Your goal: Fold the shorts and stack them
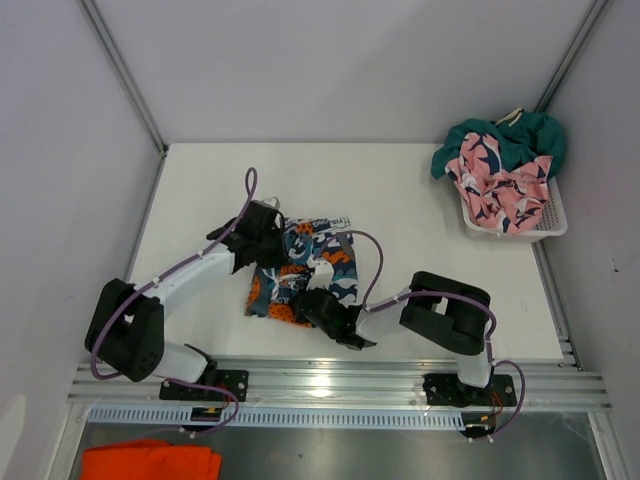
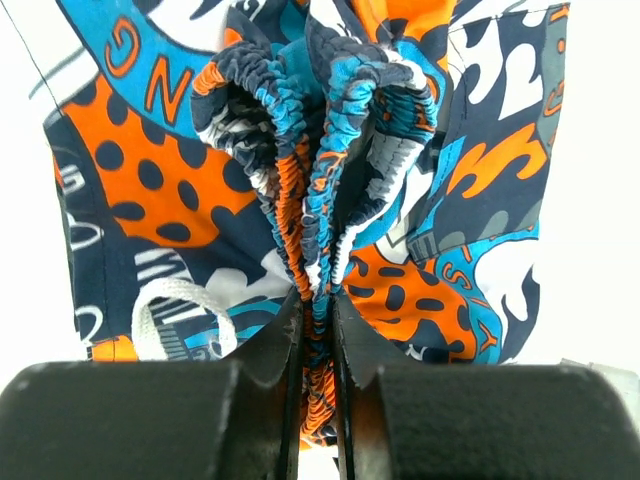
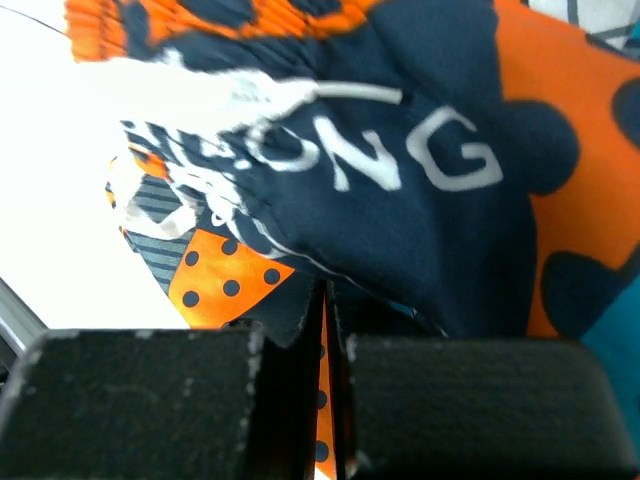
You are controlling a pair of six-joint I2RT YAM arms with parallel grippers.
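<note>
Left end effector (image 1: 266,238) and right end effector (image 1: 312,302) both pinch the blue, orange and white graphic print shorts (image 1: 322,252), which lie bunched on the white tabletop (image 1: 400,200) between them. Seen from above, the left one is at the far-left edge of the cloth and the right one at its near edge. The garment's long axis runs diagonally from near-left to far-right, so both arms are equally close to it. The next fold probably depends on how these two held edges are drawn relative to each other. Three shorts can be counted: this one on the tabletop, and the pink shark shorts (image 1: 497,187) and teal shorts (image 1: 512,135) heaped in the one white mesh basket (image 1: 548,226) at the far right, well apart from both arms. One orange cloth (image 1: 150,462) lies below the rail at the near left. In the left wrist view, the left end effector (image 2: 318,312) is closed to a narrow slit on the gathered elastic waistband (image 2: 320,150), which fans out beyond the fingers. A white drawstring (image 2: 165,305) loops to one side. In the right wrist view, the right end effector (image 3: 325,312) is fully closed. A thin orange dotted layer of the graphic print shorts (image 3: 420,180) is caught between its fingers, and navy fabric drapes over them.
</note>
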